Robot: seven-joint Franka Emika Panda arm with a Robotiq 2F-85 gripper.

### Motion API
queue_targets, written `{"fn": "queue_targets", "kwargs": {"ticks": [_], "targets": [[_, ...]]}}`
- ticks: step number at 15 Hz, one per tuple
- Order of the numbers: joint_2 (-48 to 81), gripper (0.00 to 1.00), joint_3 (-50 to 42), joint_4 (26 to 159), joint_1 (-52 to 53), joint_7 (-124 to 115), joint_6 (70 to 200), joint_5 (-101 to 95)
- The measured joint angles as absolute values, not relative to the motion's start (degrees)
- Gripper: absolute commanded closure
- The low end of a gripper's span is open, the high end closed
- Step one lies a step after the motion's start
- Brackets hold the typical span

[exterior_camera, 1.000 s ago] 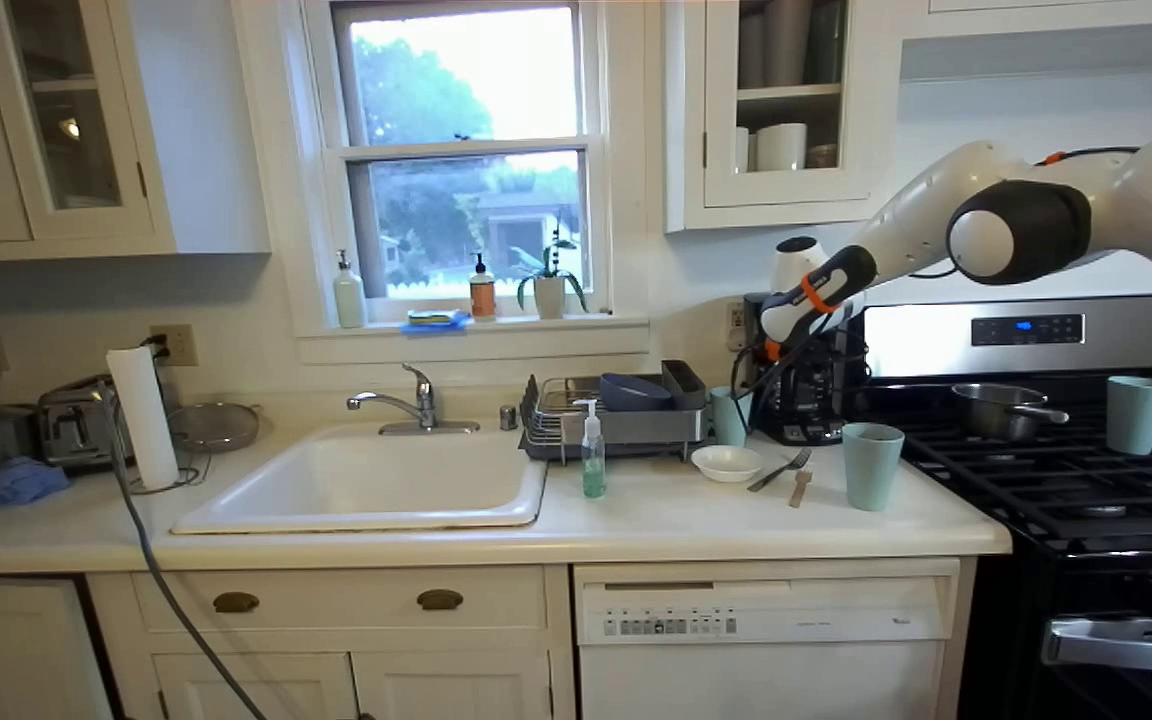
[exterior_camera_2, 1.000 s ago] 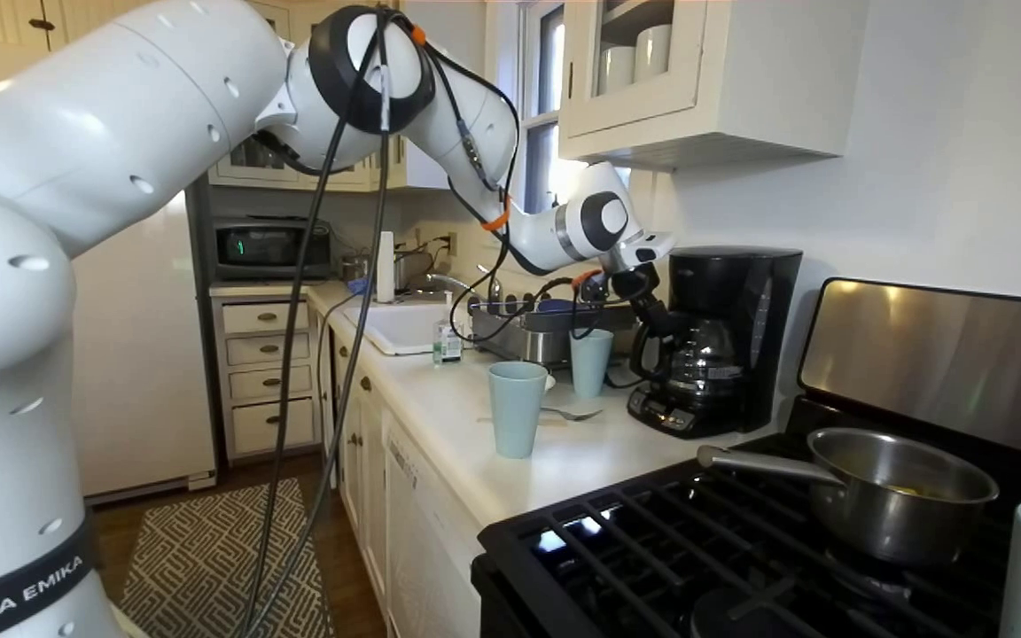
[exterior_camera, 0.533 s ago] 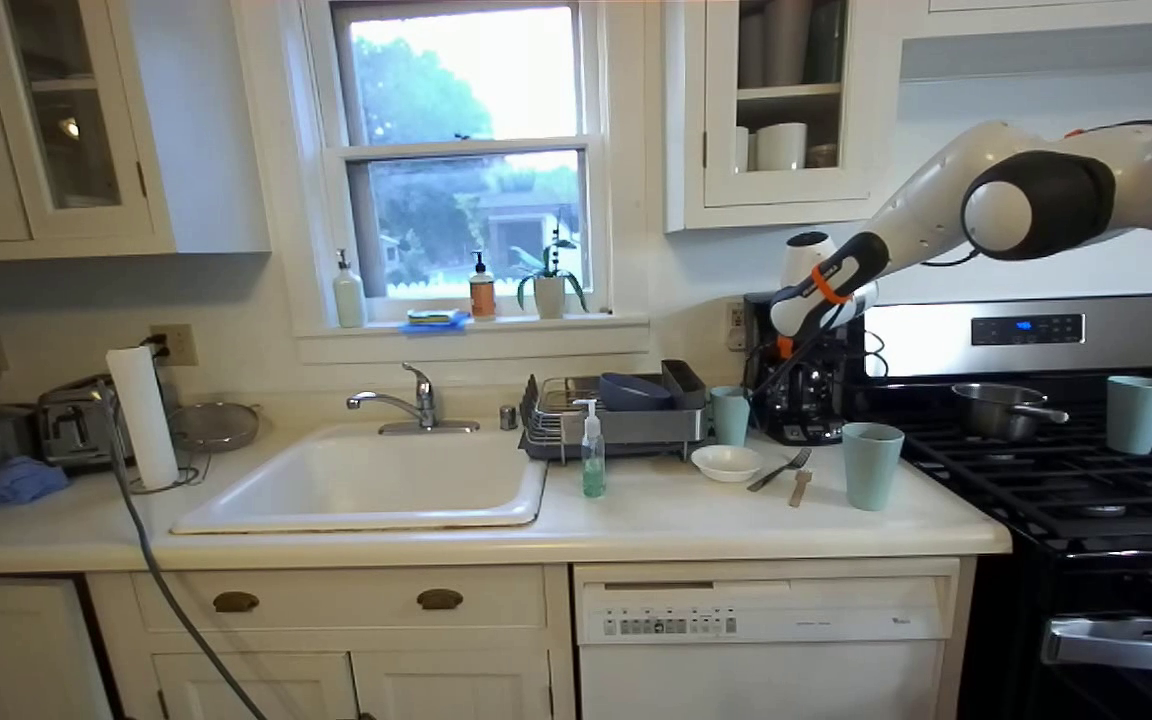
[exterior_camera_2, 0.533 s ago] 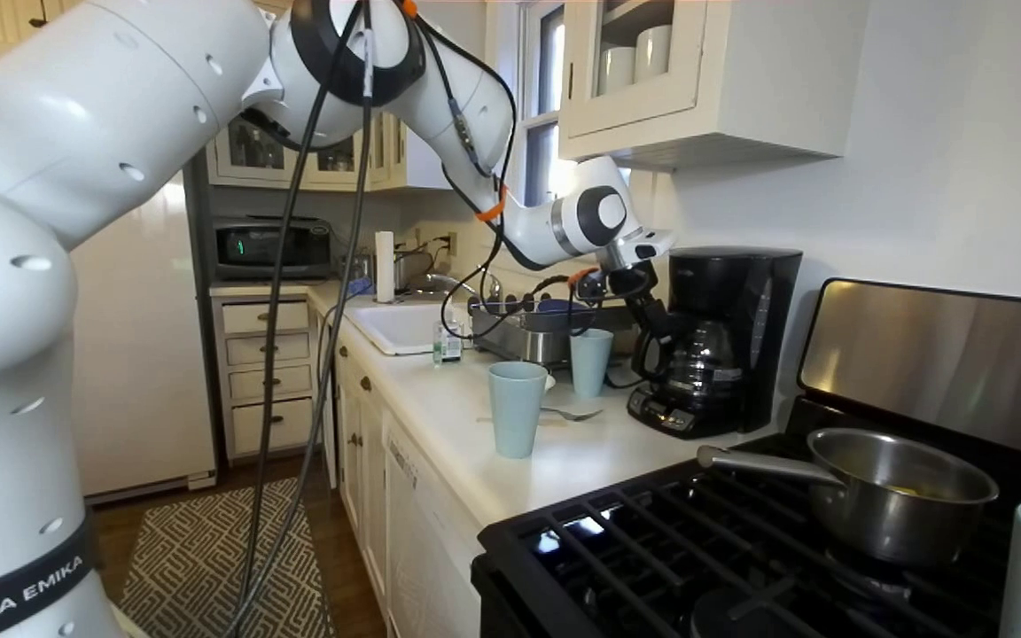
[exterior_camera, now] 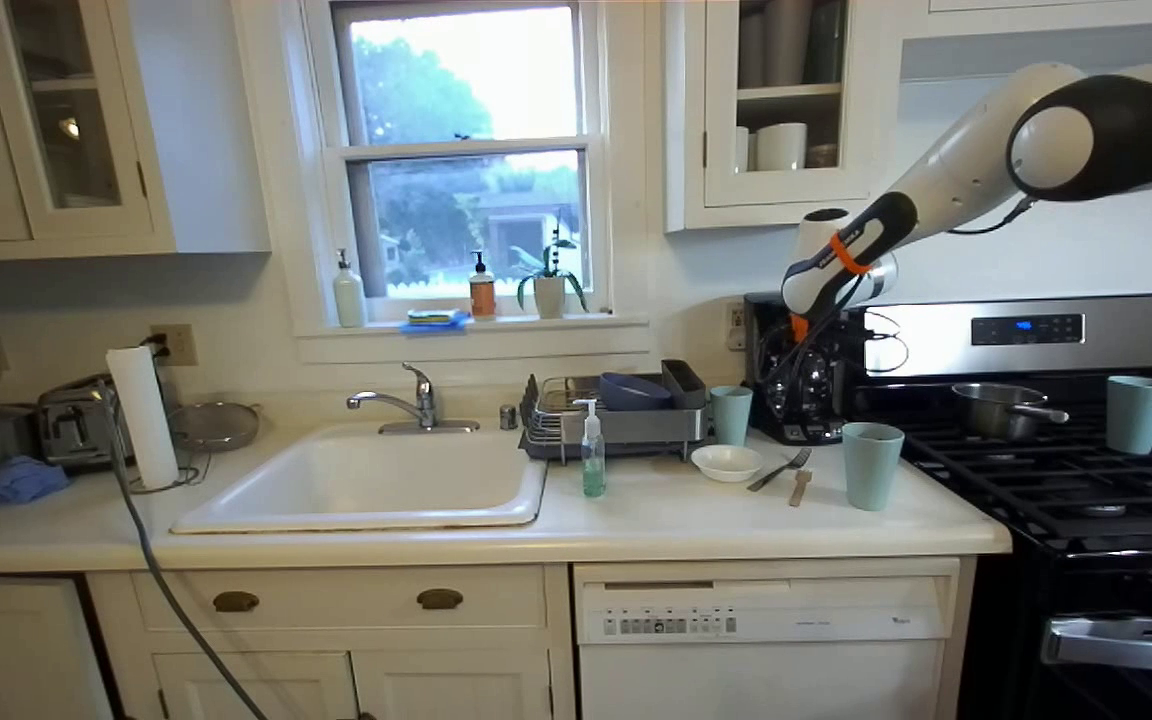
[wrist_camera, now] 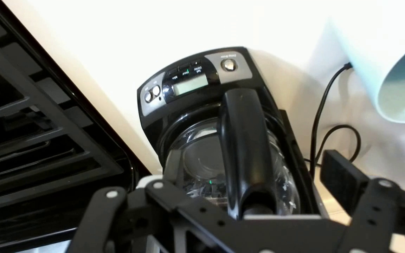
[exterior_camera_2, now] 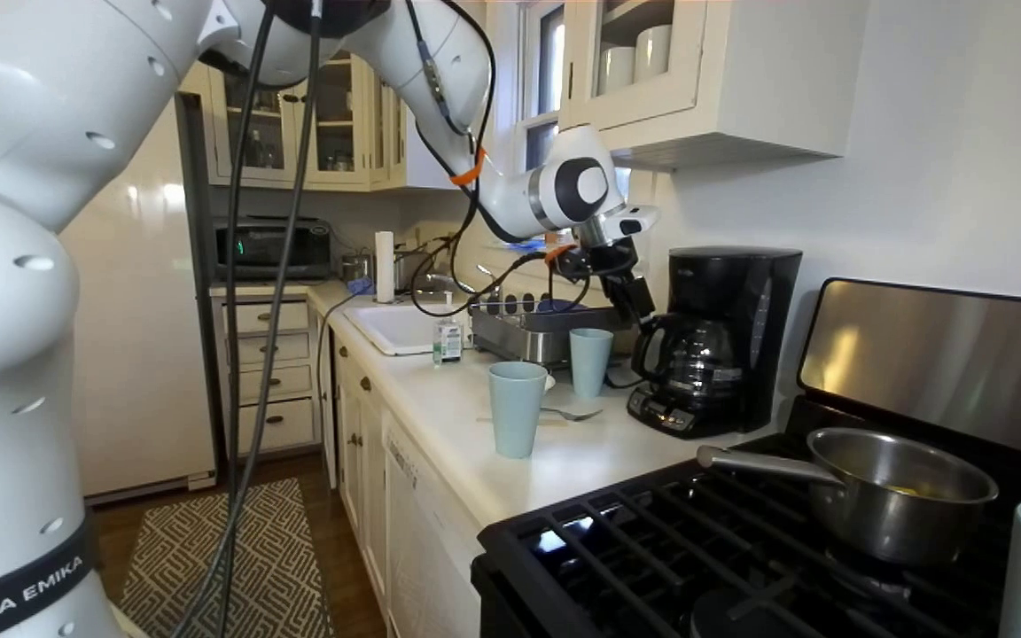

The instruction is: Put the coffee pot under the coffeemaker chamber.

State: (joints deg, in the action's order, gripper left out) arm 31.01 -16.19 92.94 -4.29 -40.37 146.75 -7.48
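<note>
The coffee pot (exterior_camera_2: 701, 363), clear glass with a black handle, stands upright inside the front recess of the black coffeemaker (exterior_camera_2: 732, 279). Its handle points outward, and it also shows in an exterior view (exterior_camera: 812, 388). In the wrist view the pot's glass (wrist_camera: 202, 154) and its black handle (wrist_camera: 246, 140) lie below the jaws. My gripper (wrist_camera: 258, 172) is open, its fingers wide apart to either side of the handle and holding nothing. In an exterior view the gripper (exterior_camera_2: 639, 317) is just above and in front of the handle. Whether it touches the handle is unclear.
A pale green cup (exterior_camera_2: 591, 361) stands beside the coffeemaker, and another (exterior_camera_2: 515, 408) stands nearer on the counter. A dish rack (exterior_camera: 641, 425), white bowl (exterior_camera: 727, 462) and fork (exterior_camera: 781, 470) are nearby. The stove holds a steel pot (exterior_camera_2: 900, 496). A wall cabinet (exterior_camera_2: 705, 80) hangs above.
The arm has risen and shifted a little, but my gripper is still at the coffeemaker, close to the pot's handle. The coffee pot and the coffeemaker have not visibly moved.
</note>
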Motion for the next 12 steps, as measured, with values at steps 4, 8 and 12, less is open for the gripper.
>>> {"fn": "queue_targets", "kwargs": {"ticks": [4,8,12], "targets": [[22.15,0.00,-14.56,100.87,-4.30,-33.40,145.35,-6.60],[11.80,0.00,-13.36,107.44,-4.77,-24.29,136.83,-3.90],[2.50,0.00,-13.15,111.56,-5.78,-19.78,126.30,-3.02]]}}
